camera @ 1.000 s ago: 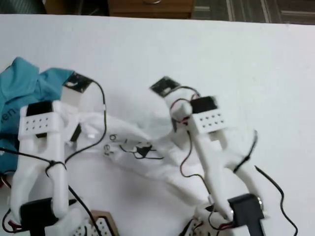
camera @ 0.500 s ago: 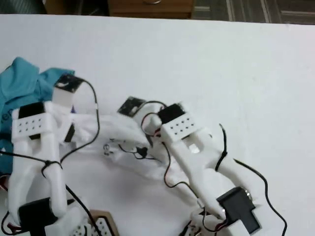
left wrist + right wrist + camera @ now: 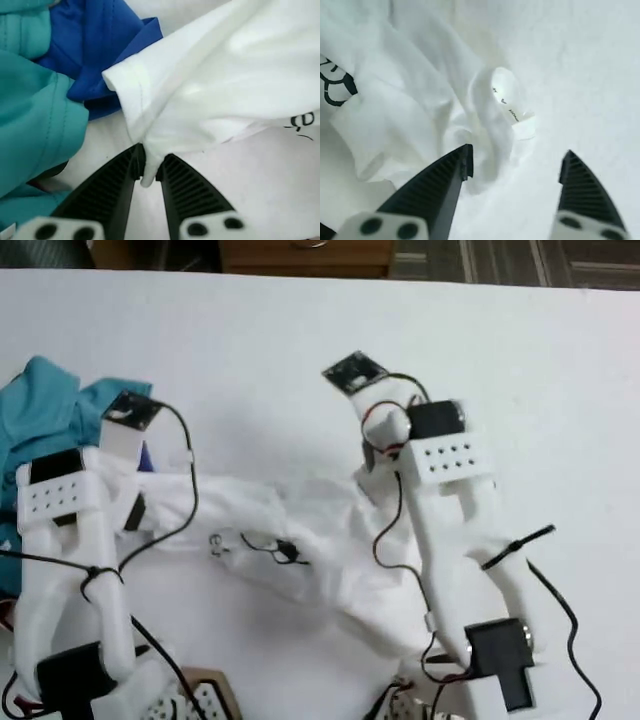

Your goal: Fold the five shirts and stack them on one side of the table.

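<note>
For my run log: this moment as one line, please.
left gripper: shut on white shirt | right gripper: open near its neck label | teal shirt, blue shirt: beside left gripper

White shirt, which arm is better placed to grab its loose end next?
Right. The right gripper is open over the white shirt by its label, while the left gripper is shut on the shirt's other end.

One shirt [image 3: 320,530] lies midway on the table [image 3: 300,340]; other shirts [image 3: 50,410] lie heaped just left of it.
</note>
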Available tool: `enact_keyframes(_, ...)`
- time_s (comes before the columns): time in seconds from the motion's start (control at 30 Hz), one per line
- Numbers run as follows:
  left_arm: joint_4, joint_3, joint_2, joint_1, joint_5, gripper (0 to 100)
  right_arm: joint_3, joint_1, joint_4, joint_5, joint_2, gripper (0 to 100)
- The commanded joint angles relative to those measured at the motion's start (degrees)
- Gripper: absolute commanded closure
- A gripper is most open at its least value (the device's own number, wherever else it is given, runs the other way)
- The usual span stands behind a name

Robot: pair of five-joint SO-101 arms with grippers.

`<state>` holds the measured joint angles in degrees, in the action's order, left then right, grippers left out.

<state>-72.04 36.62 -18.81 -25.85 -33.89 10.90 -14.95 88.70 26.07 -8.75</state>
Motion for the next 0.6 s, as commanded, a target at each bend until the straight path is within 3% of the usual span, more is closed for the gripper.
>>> enact_keyframes(0.0, 0.7, -0.6, -0.2, -0.4, -0.1, 97, -0.2, 0.8, 0.9, -0.4, 0.8, 68.3)
enact_keyframes(0.23, 2.0, -0.1, -0.2, -0.4, 0.1, 97, 4.4, -3.5, 0.8, -0.6, 6.7, 68.3)
enact_keyframes(0.5, 1.9, -0.1, -0.2, -0.4, 0.1, 97, 4.5, -3.6, -3.2, -0.4, 16.6, 68.7)
enact_keyframes(0.57, 1.9, -0.1, -0.2, -0.4, 0.1, 97, 4.1, -3.6, -4.5, -0.2, 19.4, 74.9)
